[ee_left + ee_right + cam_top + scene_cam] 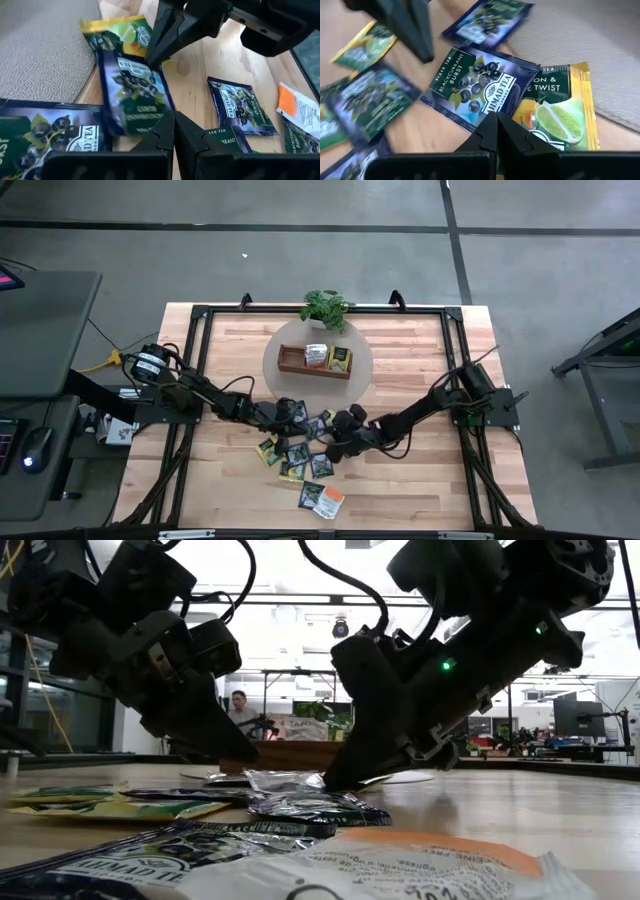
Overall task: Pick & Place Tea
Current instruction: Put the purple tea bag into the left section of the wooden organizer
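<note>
the tray sits on a round mat behind the scattered tea packets, a plant behind it; both arms reach in over the packets from either side.

About a dozen tea sachets

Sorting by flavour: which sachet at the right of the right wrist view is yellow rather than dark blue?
The lemon-lime sachet, printed "TWIST", beside the blackcurrant sachet. It shows a cut lime on yellow; the blackcurrant ones nearby are dark.
</note>
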You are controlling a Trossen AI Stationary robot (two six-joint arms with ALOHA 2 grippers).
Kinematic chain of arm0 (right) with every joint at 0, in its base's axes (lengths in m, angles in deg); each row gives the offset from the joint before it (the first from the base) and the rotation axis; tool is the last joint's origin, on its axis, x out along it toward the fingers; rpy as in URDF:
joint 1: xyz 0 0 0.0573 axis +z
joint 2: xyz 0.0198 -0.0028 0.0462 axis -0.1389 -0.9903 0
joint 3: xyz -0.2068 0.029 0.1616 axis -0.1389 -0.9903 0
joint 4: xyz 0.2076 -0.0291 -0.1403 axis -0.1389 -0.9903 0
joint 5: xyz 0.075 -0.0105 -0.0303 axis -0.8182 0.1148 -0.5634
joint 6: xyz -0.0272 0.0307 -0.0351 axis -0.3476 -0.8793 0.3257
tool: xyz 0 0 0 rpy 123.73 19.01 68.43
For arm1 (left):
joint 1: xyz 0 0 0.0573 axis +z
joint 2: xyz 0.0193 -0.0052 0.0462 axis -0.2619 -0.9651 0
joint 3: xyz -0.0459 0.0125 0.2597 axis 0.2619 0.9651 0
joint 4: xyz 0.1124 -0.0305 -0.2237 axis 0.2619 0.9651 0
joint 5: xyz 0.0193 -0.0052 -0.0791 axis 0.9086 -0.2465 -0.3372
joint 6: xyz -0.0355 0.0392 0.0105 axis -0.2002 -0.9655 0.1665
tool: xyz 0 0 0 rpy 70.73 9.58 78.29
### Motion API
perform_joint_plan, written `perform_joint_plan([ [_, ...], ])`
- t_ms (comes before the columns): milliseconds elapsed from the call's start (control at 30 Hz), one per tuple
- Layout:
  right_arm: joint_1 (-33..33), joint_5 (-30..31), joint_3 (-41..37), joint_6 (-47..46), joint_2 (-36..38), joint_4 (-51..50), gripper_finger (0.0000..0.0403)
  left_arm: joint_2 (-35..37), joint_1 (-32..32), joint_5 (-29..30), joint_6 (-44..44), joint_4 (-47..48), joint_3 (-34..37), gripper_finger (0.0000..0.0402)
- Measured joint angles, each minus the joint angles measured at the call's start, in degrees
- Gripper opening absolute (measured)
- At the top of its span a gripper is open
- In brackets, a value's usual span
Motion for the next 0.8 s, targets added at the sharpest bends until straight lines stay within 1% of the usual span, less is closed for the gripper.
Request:
perform_joint_plan([
  [67, 0.17, 1.72, -0.03, -2.19, -0.01, -0.54, 0.0, 0.0, 0.0, 1.14, 1.98, 0.07, 0.0, 0.0],
  [200, 0.94, 5.38, -0.07, -6.61, -0.03, -2.52, 0.0, 0.0, 0.0, 5.95, 6.87, 0.14, 0.0, 0.0],
  [400, 1.74, 6.54, -0.12, -8.27, -0.07, -2.55, 0.0, 0.0, 0.02, 12.86, 15.62, 0.77, 0.0, 0.0],
  [500, 1.8, 6.54, -0.12, -9.11, -0.07, -2.53, 0.0, 0.0, 0.02, 13.23, 20.16, 0.72, 0.0, 0.0],
  [667, 1.76, 7.24, -0.14, -8.98, -0.1, -2.49, 0.0, 0.0, 0.02, 12.28, 21.8, 0.94, 0.0, 0.0],
  [800, 1.74, 8.92, -0.18, -8.98, -0.1, -2.32, 0.0, 0.01, 0.03, 12.03, 28.77, 1.06, 0.0, 0.0],
])
